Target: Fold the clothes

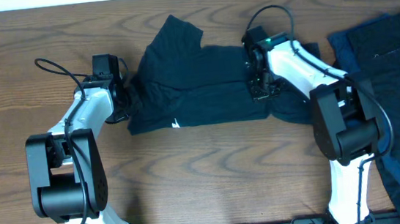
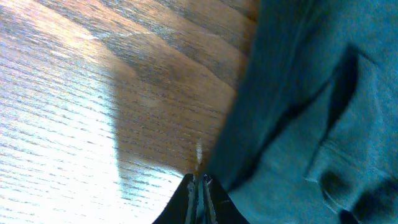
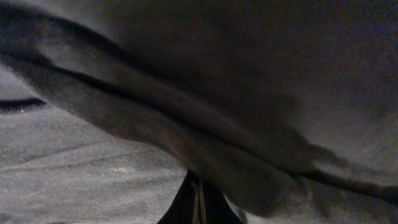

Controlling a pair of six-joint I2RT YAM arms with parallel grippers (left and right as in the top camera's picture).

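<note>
Working both ends of the dark T-shirt [image 1: 198,90], laid across the middle of the table [image 1: 206,177].
Shows the left gripper [image 2: 198,183] with fingers pressed together right at the shirt's left edge, low over bare wood, and the right gripper [image 3: 198,190] likewise closed tight against a raised fold towards the shirt's right side; impossible to tell any cloth caught in either pair. Looks placed to take opposite sides at once and carry one half over evenly. Leaves the blue piece [image 1: 390,57] at the far right, clear of the fold.
</note>
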